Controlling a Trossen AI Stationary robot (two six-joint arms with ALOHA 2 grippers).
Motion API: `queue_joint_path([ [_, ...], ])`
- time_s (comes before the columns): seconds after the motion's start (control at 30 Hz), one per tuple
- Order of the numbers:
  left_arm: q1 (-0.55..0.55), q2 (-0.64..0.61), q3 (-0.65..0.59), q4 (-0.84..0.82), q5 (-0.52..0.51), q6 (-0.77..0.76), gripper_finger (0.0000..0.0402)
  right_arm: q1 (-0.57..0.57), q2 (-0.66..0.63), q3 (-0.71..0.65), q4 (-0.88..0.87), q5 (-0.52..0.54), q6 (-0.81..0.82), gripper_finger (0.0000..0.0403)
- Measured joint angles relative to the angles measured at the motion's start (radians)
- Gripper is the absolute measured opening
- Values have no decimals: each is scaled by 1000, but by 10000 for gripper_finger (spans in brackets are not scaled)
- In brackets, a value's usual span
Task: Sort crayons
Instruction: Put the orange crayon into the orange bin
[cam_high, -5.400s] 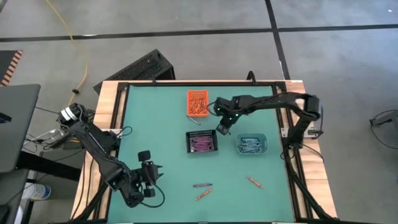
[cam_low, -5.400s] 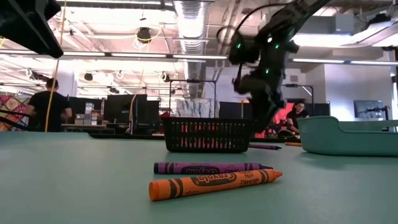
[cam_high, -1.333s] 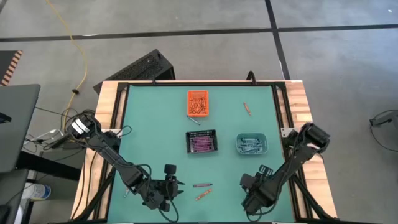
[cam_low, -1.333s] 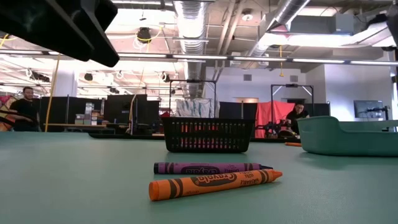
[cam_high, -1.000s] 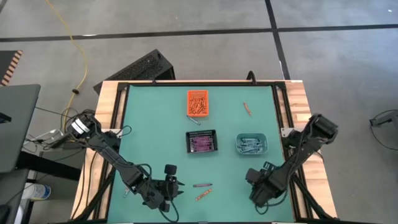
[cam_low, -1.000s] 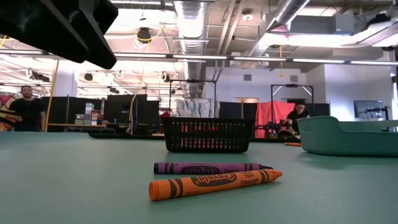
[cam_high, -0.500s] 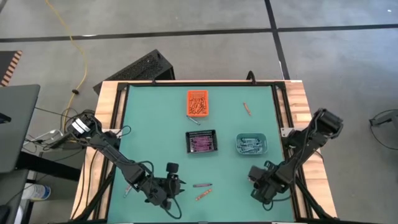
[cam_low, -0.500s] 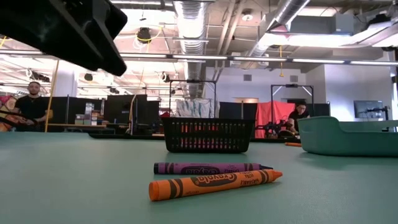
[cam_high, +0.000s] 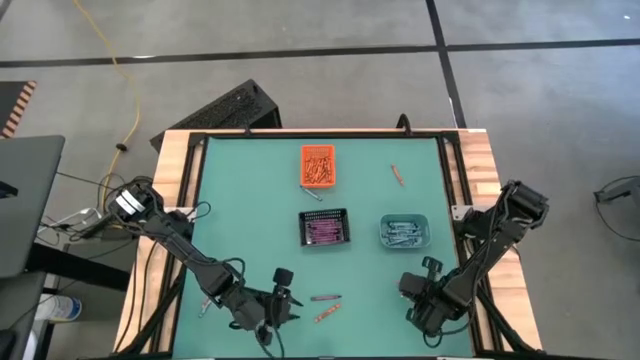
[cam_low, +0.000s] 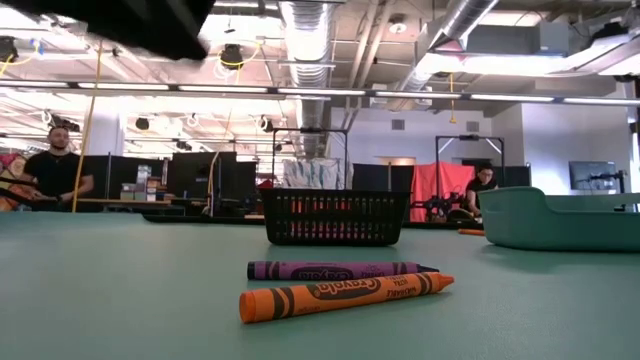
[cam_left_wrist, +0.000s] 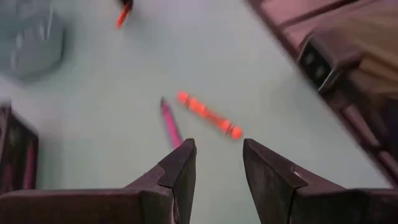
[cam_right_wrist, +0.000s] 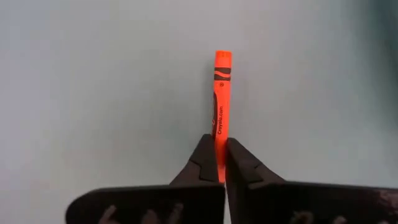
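Near the table's front edge lie a purple crayon (cam_high: 322, 298) (cam_low: 335, 269) and an orange crayon (cam_high: 326, 314) (cam_low: 345, 295). My left gripper (cam_high: 283, 292) (cam_left_wrist: 217, 146) stands open just left of them, touching nothing; both show ahead of its fingers as the purple crayon (cam_left_wrist: 169, 123) and the orange crayon (cam_left_wrist: 208, 115). My right gripper (cam_high: 424, 283) (cam_right_wrist: 219, 163) is at the front right, shut on an orange-red crayon (cam_right_wrist: 221, 106). Another orange crayon (cam_high: 398, 175) lies at the far right. One more crayon (cam_high: 312, 193) lies beside the orange bin. My right gripper pinches the orange-red crayon between its two fingers, on its long sides at one end (cam_right_wrist: 219, 142). The rest of the crayon reaches out past the fingertips. Whether it is lifted off the table, I cannot tell.
An orange bin (cam_high: 319, 166) with crayons stands far centre, a black mesh bin (cam_high: 325, 229) (cam_low: 337, 217) in the middle, a teal bin (cam_high: 404, 232) (cam_low: 560, 218) to its right. A raised frame (cam_high: 195, 200) borders the green mat. People sit in the room beyond.
My right gripper has shut and taken hold of the orange-red crayon at the front right. My left gripper has gone a little toward the table's right edge, nearer the purple and orange crayons, staying open. The crayons on the table have not moved.
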Motion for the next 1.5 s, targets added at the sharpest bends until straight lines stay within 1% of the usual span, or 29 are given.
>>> queue_joint_path([
  [0.03, 0, 0, -4, 40, 0, 32, 123, -2, -1, 16, -4, 32, -20, 7],
  [0.1, 3, 0, -36, 200, 8, 93, 123, -8, -4, 44, 10, 122, -61, 4],
  [0.2, 28, 0, -123, 520, 91, 192, 123, -19, -4, 79, 48, 286, -146, 3],
  [0.27, 51, 0, -179, 698, 136, 213, 123, -32, -4, 100, 89, 374, -237, 3],
  [0.37, 92, 0, -238, 895, 140, 186, 123, -72, -4, 132, 189, 457, -385, 3],
  [0.43, 113, 0, -257, 949, 141, 182, 123, -107, -6, 148, 282, 473, -504, 3],
  [0.53, 128, 0, -267, 975, 167, 198, 123, -161, -6, 161, 490, 463, -717, 3],
  [0.6, 130, 0, -266, 982, 168, 218, 123, -190, -6, 163, 638, 429, -862, 3],
  [0.7, 130, 0, -267, 989, 168, 258, 123, -227, -6, 163, 832, 322, -1051, 4],
  [0.83, 124, 0, -267, 1015, 161, 295, 123, -258, -7, 163, 974, 191, -1198, 4],
  [0.9, 124, 0, -267, 1024, 160, 297, 123, -266, -7, 163, 1008, 170, -1239, 4],
  [1.03, 128, 0, -267, 1041, 159, 298, 123, -285, -8, 163, 1044, 168, -1283, 4],
  [1.23, 171, 0, -266, 1086, 160, 284, 123, -340, -8, 163, 1043, 120, -1312, 4],
  [1.4, 200, 0, -266, 1084, 223, 259, 123, -380, -8, 164, 1045, 120, -1328, 4],
  [1.5, 206, 0, -266, 1088, 233, 257, 123, -394, -8, 164, 1045, 118, -1331, 4],
])
